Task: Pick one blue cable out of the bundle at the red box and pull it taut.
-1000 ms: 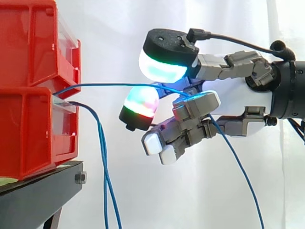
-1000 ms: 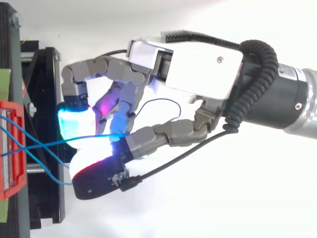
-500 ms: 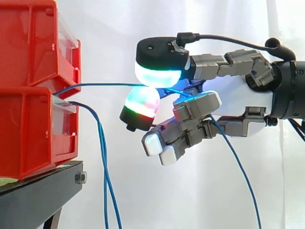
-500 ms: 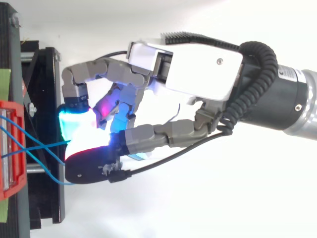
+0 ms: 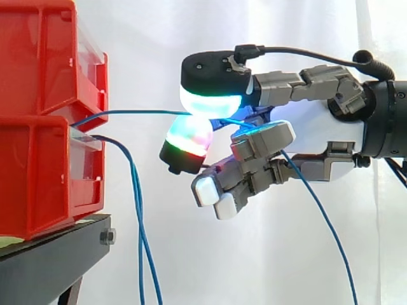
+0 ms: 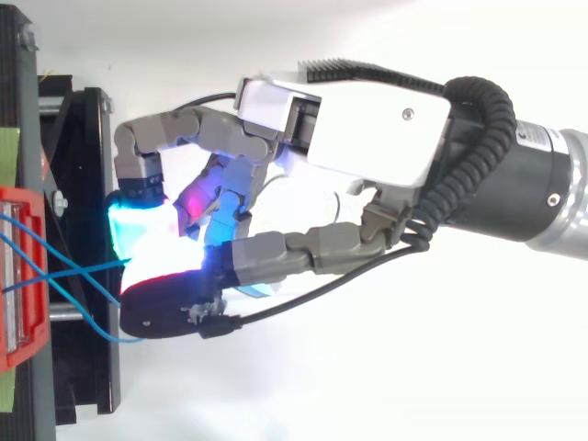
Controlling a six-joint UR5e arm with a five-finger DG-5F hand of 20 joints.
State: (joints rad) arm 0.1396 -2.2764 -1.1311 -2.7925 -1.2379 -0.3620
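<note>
Two red bins (image 5: pixel 44 114) are stacked at the left on a black stand (image 5: pixel 51 260). From the lower bin's front a blue cable (image 5: pixel 140 114) runs level to the right into my hand (image 5: pixel 305 133). Thumb and a glowing fingertip (image 5: pixel 189 136) pinch that cable between their pads. Behind the hand the same cable drops down to the right (image 5: pixel 324 219). From above, the hand (image 6: pixel 349 119) lies right of the bin's edge (image 6: pixel 23 276), with the blue cable (image 6: pixel 73 273) crossing to it. Other blue cables (image 5: pixel 137 210) hang from the bin straight down.
A white curtain forms the backdrop. The stand's black frame (image 6: pixel 87 230) lies left of the fingertips in the top view. A green strip (image 6: pixel 7 147) lies along the left edge.
The thumb's pad came down onto the blue cable against the glowing fingertip, closing the pinch. Since half a second ago almost nothing has moved.
</note>
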